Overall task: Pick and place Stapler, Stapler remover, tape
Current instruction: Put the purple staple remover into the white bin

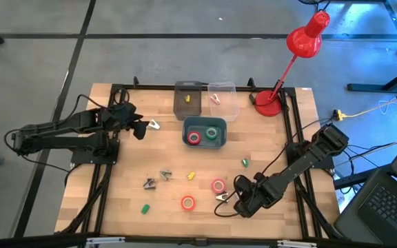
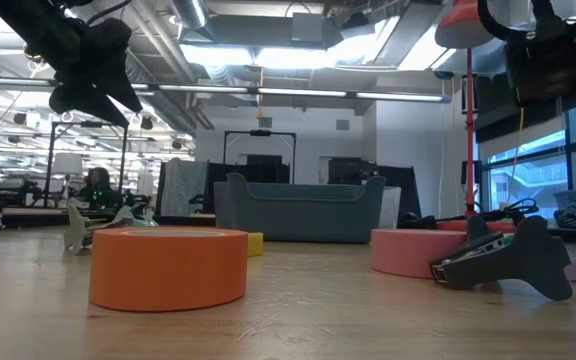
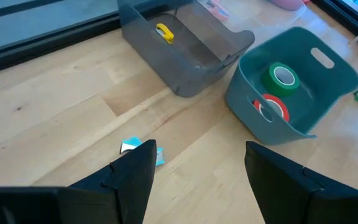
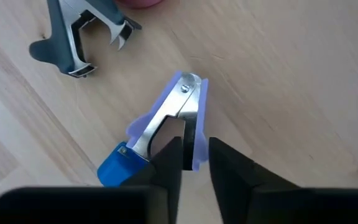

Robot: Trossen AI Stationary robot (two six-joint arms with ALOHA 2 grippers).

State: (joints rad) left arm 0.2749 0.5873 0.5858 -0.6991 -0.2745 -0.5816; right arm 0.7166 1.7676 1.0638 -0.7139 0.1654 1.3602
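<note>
Right hand (image 4: 190,163) pinches metal staple remover (image 4: 166,121).

A red desk lamp (image 1: 302,48) stood at the far right corner of the wooden table (image 1: 129,172), its shade leaning out past the edge. A teal bin (image 1: 205,131) sat mid-table, with a grey tray (image 1: 189,100) and a clear tray (image 1: 223,101) side by side just behind it. Small green (image 1: 145,207) and yellow (image 1: 190,176) blocks lay on the near half of the board, well apart.
</note>
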